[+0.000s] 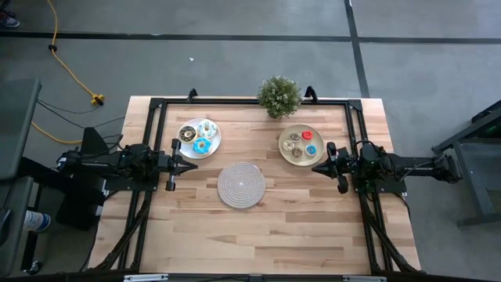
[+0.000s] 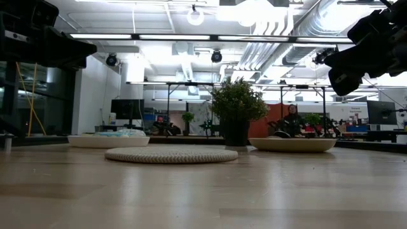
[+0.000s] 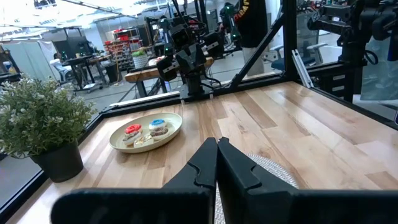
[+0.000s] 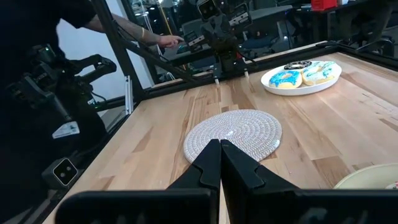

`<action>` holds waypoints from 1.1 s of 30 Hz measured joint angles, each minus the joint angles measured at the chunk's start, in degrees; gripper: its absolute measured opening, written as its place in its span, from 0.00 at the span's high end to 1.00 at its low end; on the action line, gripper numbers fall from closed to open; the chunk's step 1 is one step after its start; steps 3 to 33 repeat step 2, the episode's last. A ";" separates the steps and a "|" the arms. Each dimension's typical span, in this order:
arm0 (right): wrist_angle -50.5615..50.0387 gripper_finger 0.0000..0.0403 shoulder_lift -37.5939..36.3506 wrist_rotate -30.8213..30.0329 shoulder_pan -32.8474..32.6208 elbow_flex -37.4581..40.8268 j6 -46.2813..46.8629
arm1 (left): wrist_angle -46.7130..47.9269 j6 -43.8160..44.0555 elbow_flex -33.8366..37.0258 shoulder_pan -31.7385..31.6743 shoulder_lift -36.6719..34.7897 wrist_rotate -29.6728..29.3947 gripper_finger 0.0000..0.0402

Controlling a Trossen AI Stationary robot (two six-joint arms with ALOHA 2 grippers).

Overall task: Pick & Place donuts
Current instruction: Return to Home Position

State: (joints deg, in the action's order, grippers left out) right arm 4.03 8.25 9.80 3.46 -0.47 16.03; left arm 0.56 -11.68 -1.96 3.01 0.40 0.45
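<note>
High view: left tool (image 1: 193,165) and right tool (image 1: 315,167) closed, empty; small iced toy donuts (image 1: 311,150) plated; we judge homing, then rest.

The near half of the wooden table (image 1: 258,235) is lying bare, giving a wide passage from left to right. At the centre the flat woven mat (image 1: 241,185) is lying low. The white plate (image 1: 215,145) and tan plate (image 1: 284,153) are sitting farther back, with an open lane running between them toward the potted plant (image 1: 279,95), which is standing tall at the far edge. The left gripper (image 1: 193,166) and right gripper (image 1: 315,167) are pointing inward just beside the plates, and the black frame (image 1: 227,100) is fencing the far and side edges.
</note>
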 joint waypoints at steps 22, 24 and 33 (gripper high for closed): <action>0.00 1.00 0.00 -0.02 -0.01 0.00 0.00 | 0.00 0.00 0.00 0.02 0.00 0.00 1.00; 0.00 1.00 0.00 -0.02 -0.01 0.00 0.00 | 0.00 0.00 0.00 0.02 0.00 0.00 1.00; 0.00 1.00 0.00 -0.02 -0.01 0.00 0.00 | 0.00 0.00 0.00 0.02 0.00 0.00 1.00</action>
